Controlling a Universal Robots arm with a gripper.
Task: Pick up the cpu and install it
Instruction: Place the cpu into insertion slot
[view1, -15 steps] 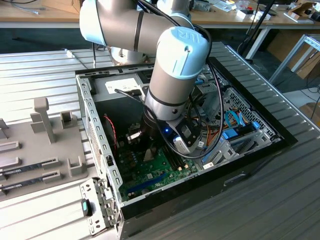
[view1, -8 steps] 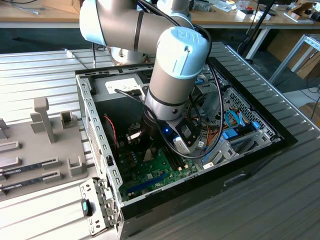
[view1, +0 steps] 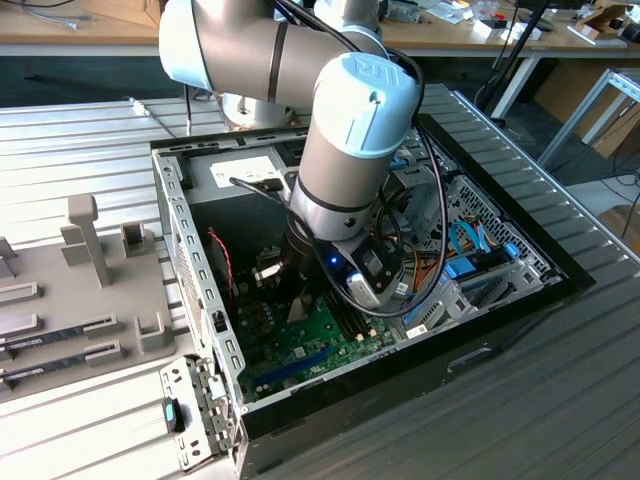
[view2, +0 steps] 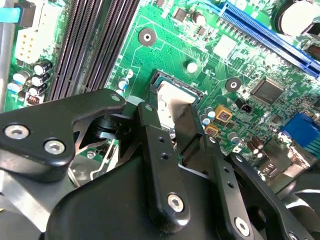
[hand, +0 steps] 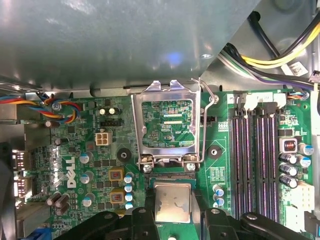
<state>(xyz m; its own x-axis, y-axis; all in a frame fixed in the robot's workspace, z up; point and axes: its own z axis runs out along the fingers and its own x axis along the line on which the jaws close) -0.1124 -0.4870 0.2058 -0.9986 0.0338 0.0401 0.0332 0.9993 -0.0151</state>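
**Current state.** The jaws pinch the cpu (hand: 172, 201) by two opposite edges, inside the open computer case (view1: 190, 260) on the tabletop (view1: 90, 130). The cpu sits level at the socket (hand: 172, 176) on the motherboard (hand: 75, 150). Whether it is fully seated or just above the contacts cannot be determined. The retention frame (hand: 136, 125) stands raised beside the socket, with its lever (hand: 204, 120) released.

**Hazards.**
- Misalignment: a cpu offset or rotated against the socket rim meets the contacts askew and may bend them (downward force worsens this).
- Tilt: uneven release from the jaws may lift one edge.
- Collision: the jaws work near the blue capacitors (hand: 218, 190) and the memory slots (hand: 255, 160), so sideways travel may strike them.
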